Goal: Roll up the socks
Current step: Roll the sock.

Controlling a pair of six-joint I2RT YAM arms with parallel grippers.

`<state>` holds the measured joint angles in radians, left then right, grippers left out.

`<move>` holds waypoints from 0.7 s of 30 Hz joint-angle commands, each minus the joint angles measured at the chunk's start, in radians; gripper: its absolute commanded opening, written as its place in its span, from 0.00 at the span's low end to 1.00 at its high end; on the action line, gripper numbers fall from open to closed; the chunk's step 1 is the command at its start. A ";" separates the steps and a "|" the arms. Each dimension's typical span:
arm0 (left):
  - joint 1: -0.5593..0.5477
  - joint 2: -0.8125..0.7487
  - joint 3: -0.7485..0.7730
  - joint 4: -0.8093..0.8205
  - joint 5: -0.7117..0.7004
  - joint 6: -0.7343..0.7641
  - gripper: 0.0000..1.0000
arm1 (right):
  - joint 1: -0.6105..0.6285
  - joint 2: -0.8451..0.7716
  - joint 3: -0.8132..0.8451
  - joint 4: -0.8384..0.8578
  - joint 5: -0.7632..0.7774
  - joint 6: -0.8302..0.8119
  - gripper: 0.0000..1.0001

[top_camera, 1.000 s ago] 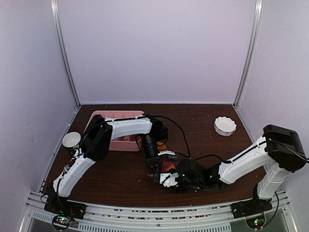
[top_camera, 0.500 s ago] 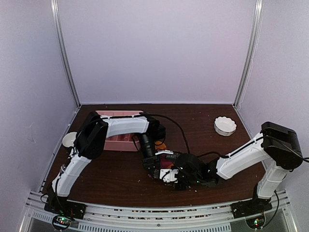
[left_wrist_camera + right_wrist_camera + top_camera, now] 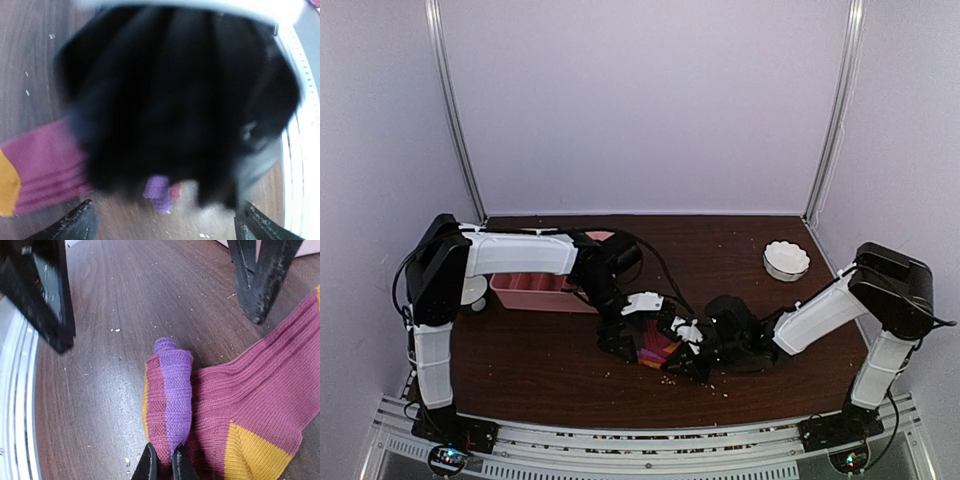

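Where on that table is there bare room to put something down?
Bare wood lies front-left, between the pink tray and the near rail, and at the back between the tray and the white bowl. The middle is crowded: the left gripper and right gripper meet at the socks.

At the bottom centre, the right pincer pinches a raised purple fold of the socks, whose dark-red and orange stripes spread rightward across the desk.

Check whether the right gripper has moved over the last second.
Yes. In the top view the right gripper has turned, while its fingers have stayed at the socks.
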<state>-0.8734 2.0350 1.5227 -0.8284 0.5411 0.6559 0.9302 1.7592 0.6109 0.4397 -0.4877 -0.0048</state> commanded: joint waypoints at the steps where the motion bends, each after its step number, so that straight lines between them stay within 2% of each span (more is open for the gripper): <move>1: -0.039 -0.007 -0.018 0.100 -0.055 0.025 0.98 | -0.052 0.097 -0.048 -0.182 -0.045 0.152 0.00; 5: -0.059 -0.057 -0.098 0.200 -0.050 0.018 0.96 | -0.096 0.143 -0.037 -0.193 -0.087 0.203 0.00; 7: -0.063 -0.065 -0.109 0.223 -0.035 0.013 0.85 | -0.107 0.166 -0.028 -0.211 -0.104 0.211 0.00; 10: -0.071 -0.061 -0.114 0.236 -0.038 0.011 0.63 | -0.125 0.198 -0.008 -0.252 -0.117 0.221 0.00; 12: -0.078 -0.056 -0.120 0.240 -0.042 0.018 0.53 | -0.133 0.222 0.005 -0.272 -0.132 0.230 0.00; 16: -0.095 -0.066 -0.147 0.285 -0.077 0.034 0.45 | -0.141 0.256 0.016 -0.294 -0.143 0.240 0.00; 21: -0.106 -0.012 -0.112 0.253 -0.119 0.047 0.43 | -0.145 0.250 0.023 -0.297 -0.156 0.252 0.00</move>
<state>-0.9672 2.0048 1.3869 -0.5919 0.4583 0.6811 0.7918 1.9079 0.6918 0.4583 -0.8059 0.2325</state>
